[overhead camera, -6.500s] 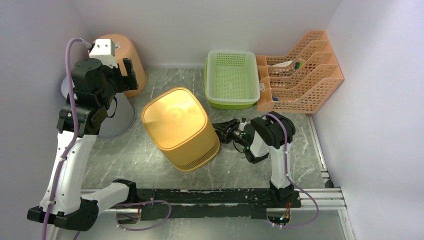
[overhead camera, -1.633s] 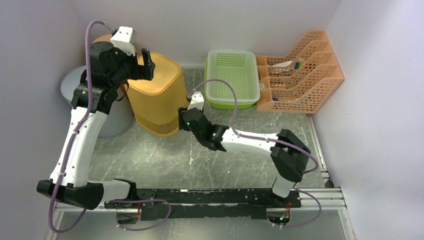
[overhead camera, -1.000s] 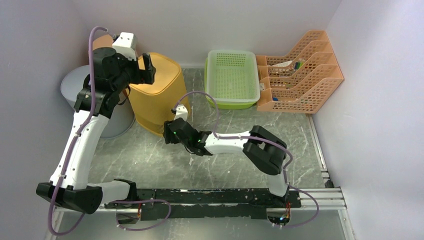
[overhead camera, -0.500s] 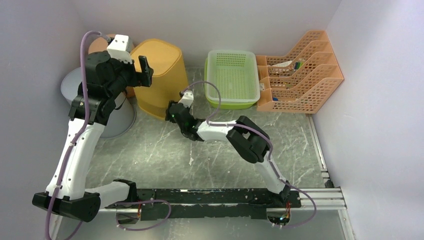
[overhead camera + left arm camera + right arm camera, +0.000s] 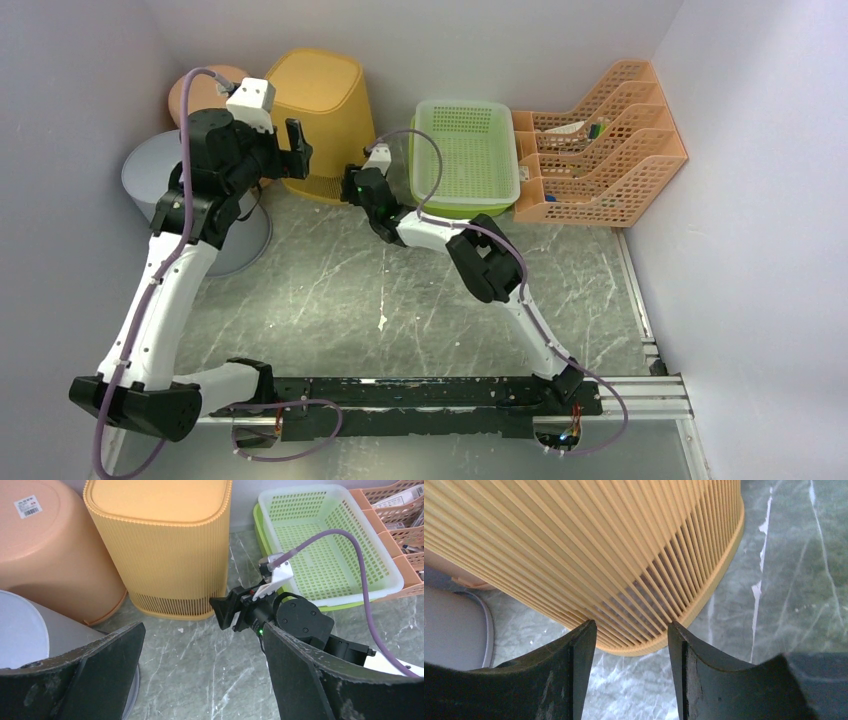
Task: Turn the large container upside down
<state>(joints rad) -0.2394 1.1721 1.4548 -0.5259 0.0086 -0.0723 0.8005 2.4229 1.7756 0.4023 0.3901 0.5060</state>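
Grey marbled tabletop (image 5: 330, 300) filled the overhead view, boxed in by pale walls. I saw the yellow bin (image 5: 315, 110) at about eleven o'clock against the back wall, standing mouth-down with its closed base on top. At its nine o'clock a peach bucket (image 5: 200, 85) sat inverted too, just beside it, with a grey tub (image 5: 150, 180) nearer me. A green basket (image 5: 465, 150) lay at one o'clock and an orange file rack (image 5: 600, 140) at two. My left gripper (image 5: 297, 150) hung above the bin's near side, fingers spread wide and holding nothing; its camera looked down on the bin (image 5: 160, 540) and bucket (image 5: 45, 545). My right gripper (image 5: 347, 188) reached in low from the bin's five o'clock, jaws parted and empty, and through its camera the ribbed wall and bottom rim (image 5: 574, 540) sat just beyond the fingertips (image 5: 584, 640); I could not tell whether they touched.
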